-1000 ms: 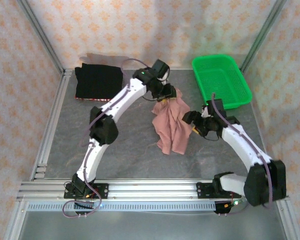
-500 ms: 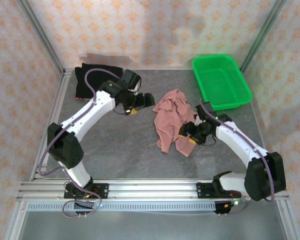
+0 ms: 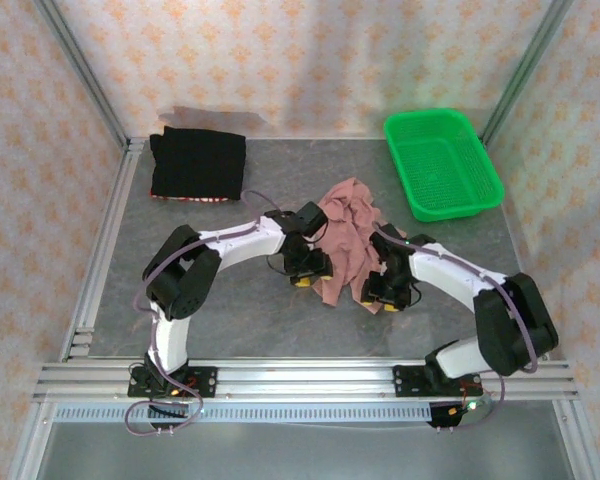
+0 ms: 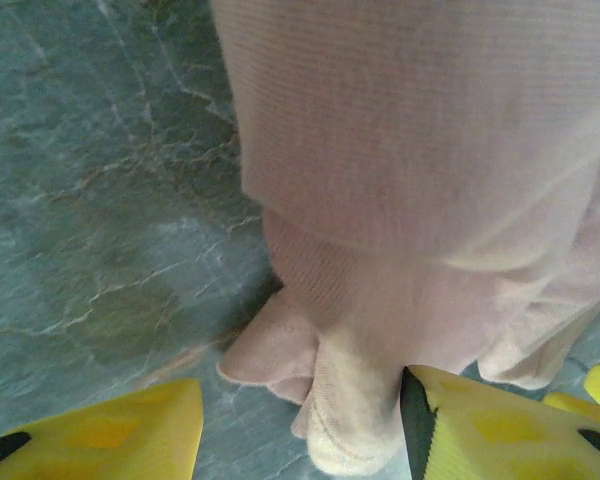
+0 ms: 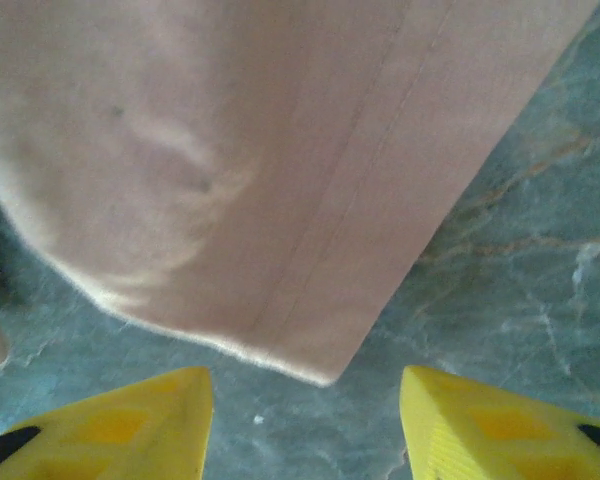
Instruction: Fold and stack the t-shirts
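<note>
The dusty-pink t-shirt (image 3: 345, 235) lies crumpled in the middle of the table. The black t-shirt (image 3: 198, 165) lies folded flat at the back left. My left gripper (image 3: 308, 270) is low at the pink shirt's near left edge. In the left wrist view the left gripper (image 4: 300, 437) is open, and a rolled fold of pink cloth (image 4: 355, 410) rests between the jaws against the right finger (image 4: 480, 430). My right gripper (image 3: 380, 294) is at the shirt's near right edge. In the right wrist view the right gripper (image 5: 305, 425) is open, with a pink hem corner (image 5: 315, 360) just ahead of the gap.
A green mesh basket (image 3: 477, 193) stands at the back right. Metal frame rails (image 3: 280, 378) run along the near edge and the left side. Bare grey tabletop (image 3: 250, 320) lies in front of the shirt.
My left arm let go of the raised pink shirt, swung out left, then came down to the shirt's near left edge. My right gripper came down to the near right hem and narrowed.
</note>
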Controlling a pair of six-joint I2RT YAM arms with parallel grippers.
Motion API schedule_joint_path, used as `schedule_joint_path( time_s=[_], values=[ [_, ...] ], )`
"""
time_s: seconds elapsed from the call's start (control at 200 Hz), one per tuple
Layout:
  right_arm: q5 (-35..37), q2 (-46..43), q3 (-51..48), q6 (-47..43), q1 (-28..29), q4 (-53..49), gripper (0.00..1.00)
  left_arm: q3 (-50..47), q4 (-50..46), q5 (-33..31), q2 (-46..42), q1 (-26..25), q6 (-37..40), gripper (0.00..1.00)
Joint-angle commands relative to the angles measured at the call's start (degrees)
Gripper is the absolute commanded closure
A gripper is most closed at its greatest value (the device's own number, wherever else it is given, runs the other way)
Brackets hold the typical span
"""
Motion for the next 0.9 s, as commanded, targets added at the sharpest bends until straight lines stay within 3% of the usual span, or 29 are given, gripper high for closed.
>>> schedule_joint_path(
  time_s=[0.0, 0.21, 0.3, 0.425, 0.49, 0.61, 0.776, 0.891],
  values=[
    [4.9, 3.6, -1.0, 0.9, 0.2, 3.5, 0.54, -1.7, 3.7, -1.6, 0.2, -0.6, -2.9, 0.45],
    [9.1, 4.8, 0.3, 4.9, -2.2, 5.2, 1.0, -1.3, 4.7, -0.8, 3.1, -1.9, -3.1, 0.45],
    [11.4, -1.5, 2.0, 5.5, -7.2, 2.2, 1.0, -1.6, 5.1, -1.8, 2.7, -2.2, -3.7, 0.39],
    [12.8, -9.9, 5.6, 4.3, -16.2, -3.2, 1.0, -3.3, 7.2, -4.7, -1.1, -2.2, -4.9, 0.22],
    [13.6, -12.0, 7.1, 3.6, -18.3, -5.0, 1.0, -3.4, 6.9, -5.8, -2.5, -2.2, -4.9, 0.19],
    [14.9, -12.1, 8.7, 4.3, -20.1, -8.5, 1.0, -4.5, 6.1, -7.6, -5.6, -2.2, -5.5, 0.17],
    [15.0, -16.4, 5.9, 6.4, -26.9, -6.4, 1.0, -9.5, 7.1, -10.3, -10.6, -2.2, -7.6, 0.17],
    [11.5, -14.5, 6.2, 6.0, -27.3, -6.0, 1.0, -9.3, 8.5, -8.2, -9.6, -3.0, -7.2, 0.34]
  ],
)
